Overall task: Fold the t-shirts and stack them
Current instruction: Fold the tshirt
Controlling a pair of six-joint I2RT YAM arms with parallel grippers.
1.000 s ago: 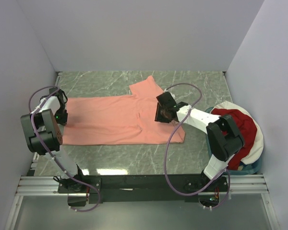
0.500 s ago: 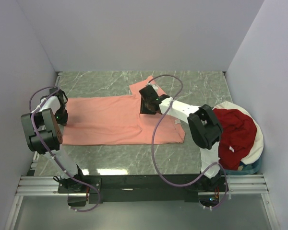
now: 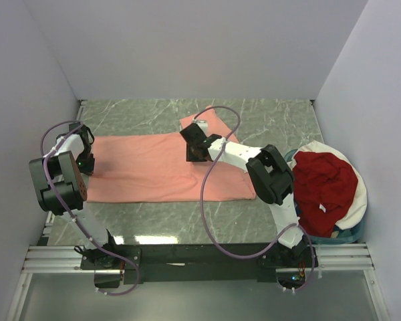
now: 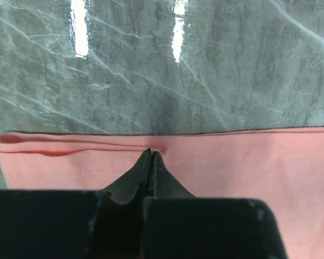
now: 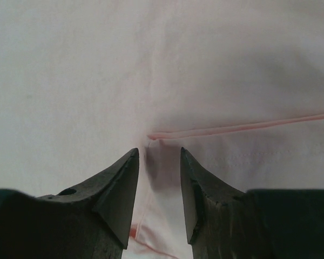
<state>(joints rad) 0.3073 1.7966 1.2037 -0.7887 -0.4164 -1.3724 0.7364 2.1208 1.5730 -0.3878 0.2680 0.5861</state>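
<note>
A salmon-pink t-shirt (image 3: 147, 167) lies spread flat on the marble table, its hem to the left and one sleeve (image 3: 210, 122) pointing toward the back. My left gripper (image 3: 86, 161) sits at the hem's left edge. In the left wrist view it (image 4: 151, 152) is shut, its tips pinching a small pucker in the hem (image 4: 248, 162). My right gripper (image 3: 195, 146) hovers low over the shirt at the base of the sleeve. There it (image 5: 159, 154) is open, its fingers straddling a seam fold of pink cloth (image 5: 232, 65). A dark red t-shirt (image 3: 324, 190) lies crumpled in the basket.
The blue-green round basket (image 3: 361, 194) stands at the table's right edge, beside the right arm's base. Grey walls close in the left, back and right sides. Bare marble (image 3: 267, 120) shows behind and in front of the shirt.
My right arm has swung left across the shirt, from near its right end to the sleeve's base. The left gripper has stayed at the hem.
</note>
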